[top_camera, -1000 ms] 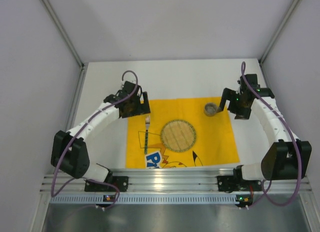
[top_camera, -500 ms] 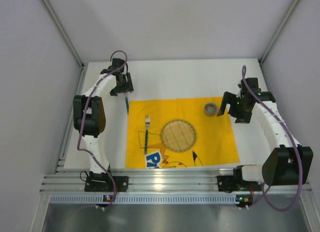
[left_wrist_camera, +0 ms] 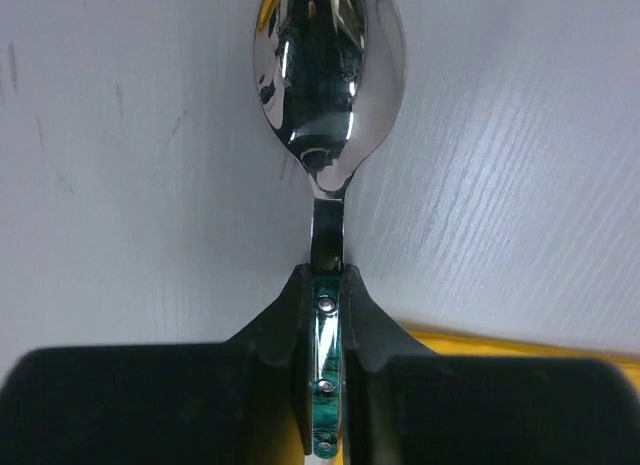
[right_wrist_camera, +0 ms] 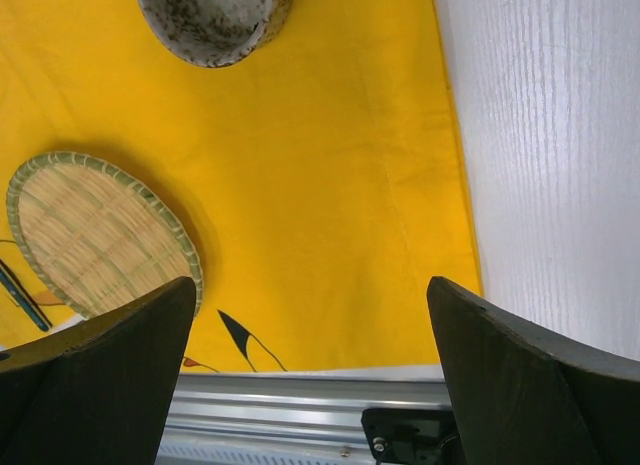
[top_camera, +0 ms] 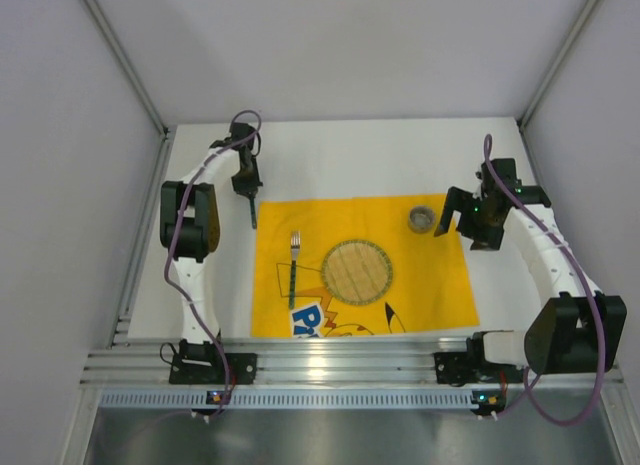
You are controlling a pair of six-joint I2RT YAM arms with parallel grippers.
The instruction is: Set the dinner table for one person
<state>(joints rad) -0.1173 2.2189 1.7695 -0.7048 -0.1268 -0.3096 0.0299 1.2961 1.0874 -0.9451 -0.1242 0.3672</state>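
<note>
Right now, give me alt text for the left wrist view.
The left end effector is closed on the green handle of a spoon, whose shiny bowl points away, seen against the white table. A strip of yellow cloth shows at the lower right.

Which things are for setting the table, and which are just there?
For the job: spoon in the left claw, fork, woven plate, cup, yellow cloth, table.
Just there: metal rail, grey walls.
</note>
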